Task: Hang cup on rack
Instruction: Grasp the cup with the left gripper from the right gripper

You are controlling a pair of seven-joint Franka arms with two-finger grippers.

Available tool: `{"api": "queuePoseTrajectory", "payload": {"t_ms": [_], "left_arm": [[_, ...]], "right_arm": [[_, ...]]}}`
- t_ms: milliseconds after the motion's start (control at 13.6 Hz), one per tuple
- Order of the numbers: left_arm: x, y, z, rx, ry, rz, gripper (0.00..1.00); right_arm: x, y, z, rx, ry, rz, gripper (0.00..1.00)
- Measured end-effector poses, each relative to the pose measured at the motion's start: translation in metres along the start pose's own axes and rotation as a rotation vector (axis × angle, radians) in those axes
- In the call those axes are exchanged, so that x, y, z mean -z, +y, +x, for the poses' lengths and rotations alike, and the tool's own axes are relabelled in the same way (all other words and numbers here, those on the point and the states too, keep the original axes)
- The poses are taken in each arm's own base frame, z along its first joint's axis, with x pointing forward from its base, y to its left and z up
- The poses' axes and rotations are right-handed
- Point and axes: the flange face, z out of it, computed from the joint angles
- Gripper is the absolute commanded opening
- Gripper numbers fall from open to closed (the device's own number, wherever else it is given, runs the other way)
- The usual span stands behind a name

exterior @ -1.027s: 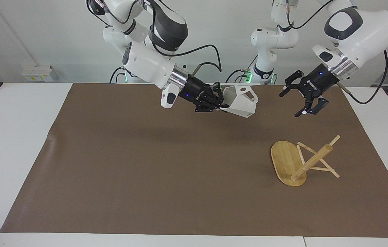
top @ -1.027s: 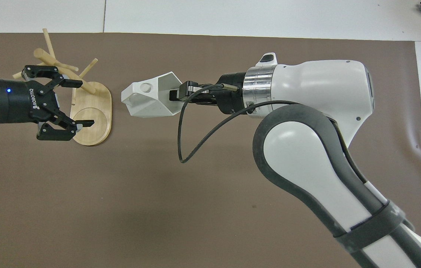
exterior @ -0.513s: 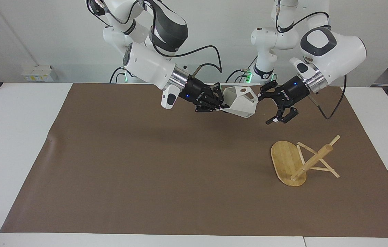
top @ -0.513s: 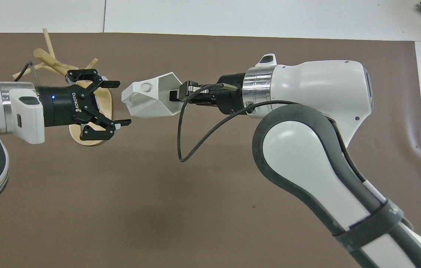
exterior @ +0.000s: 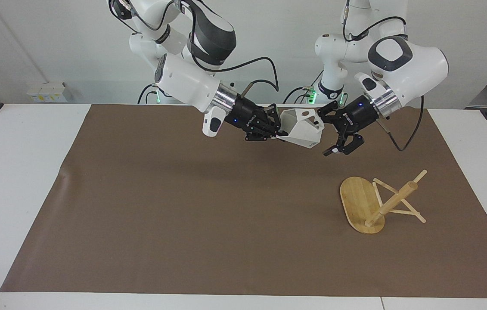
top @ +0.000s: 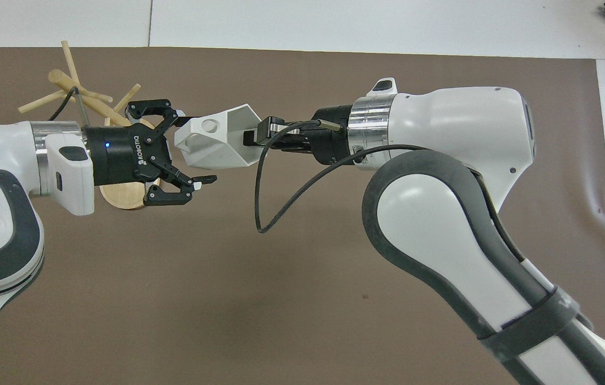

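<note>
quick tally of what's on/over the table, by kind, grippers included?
cups: 1, white cup, held up in the shut right gripper
racks: 1, bamboo rack, standing upright on the brown mat
mats: 1
grippers: 2, the left gripper open at the cup
total: 5

The cup (exterior: pixel 301 128) looks like matt white plastic or ceramic, its flat facets smooth. The rack (exterior: pixel 376 202) is pale bamboo wood, smooth with a faint satin sheen. A matt brown mat (exterior: pixel 183 215), cloth or paper, covers the smooth white counter (exterior: pixel 10 172). Each claw is matt black; the arm shells are glossy white plastic with brushed metal wrist rings.
</note>
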Motion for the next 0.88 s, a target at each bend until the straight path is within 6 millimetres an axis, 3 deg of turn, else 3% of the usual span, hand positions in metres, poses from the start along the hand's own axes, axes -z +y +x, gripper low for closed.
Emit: {"api": "queuePoseTrajectory", "payload": {"t_ms": [293, 367, 440, 513, 880], "left_arm": [[-0.0005, 0.0004, 0.002, 0.014, 0.03, 0.001, 1.0], [-0.0005, 0.0004, 0.0022, 0.017, 0.034, 0.001, 0.63], [-0.0004, 0.0004, 0.0024, 0.018, 0.037, 0.0, 0.12], [-0.0002, 0.0004, 0.0024, 0.02, 0.039, 0.001, 0.0], [0.0002, 0.0013, 0.0012, 0.022, 0.042, -0.015, 0.0]], "right_arm": [[-0.0001, -0.0001, -0.0001, 0.0, 0.0, 0.0, 0.0], [-0.0001, -0.0001, -0.0001, -0.002, 0.0, 0.0, 0.0], [-0.0001, 0.0, -0.0001, -0.005, 0.0, 0.0, 0.0], [-0.0001, 0.0, -0.0001, -0.009, 0.0, 0.0, 0.0], [0.0, -0.0002, 0.0002, -0.01, 0.001, 0.001, 0.0]]}}
